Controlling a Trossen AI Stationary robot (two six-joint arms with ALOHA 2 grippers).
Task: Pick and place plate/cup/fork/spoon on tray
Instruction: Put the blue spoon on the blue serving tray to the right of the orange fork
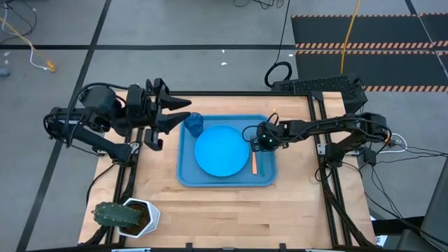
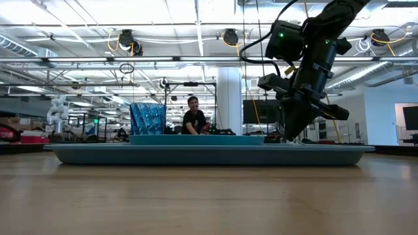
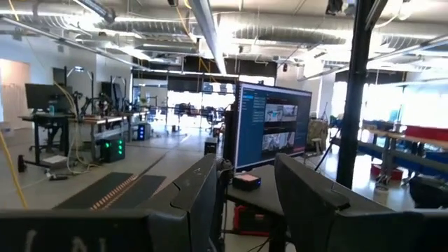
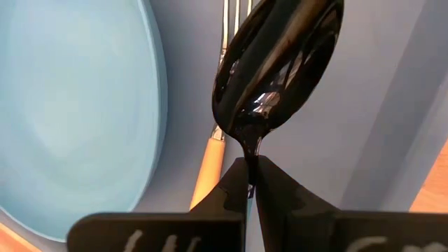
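Observation:
The blue tray (image 1: 189,175) lies mid-table. On it are the round blue plate (image 1: 222,150), the dark-blue cup (image 1: 194,124) upright at its far left corner, and the orange-handled fork (image 1: 254,164) flat to the right of the plate. My right gripper (image 1: 263,142) stands over the tray's right part, pointing down, shut on the spoon (image 4: 280,63). The spoon's dark bowl is over the fork's tines (image 4: 234,21); its handle runs out past the fingers, beside the fork's handle. My left gripper (image 1: 183,113) is open and empty, raised left of the cup, pointing level toward the table's right. My right gripper pinches the spoon's thin neck (image 4: 250,150), just behind the bowl, between its two fingertips (image 4: 276,185). The fingers come from above, pointing down, along the spoon. The bowl sticks up from the fingertips over the fork (image 4: 210,161); whether the spoon touches the tray I cannot tell.
A potted cactus (image 1: 126,215) stands at the table's near left corner. Bare wood lies in front of the tray (image 2: 209,153) and to its right. A person (image 2: 194,117) shows in the room beyond the table.

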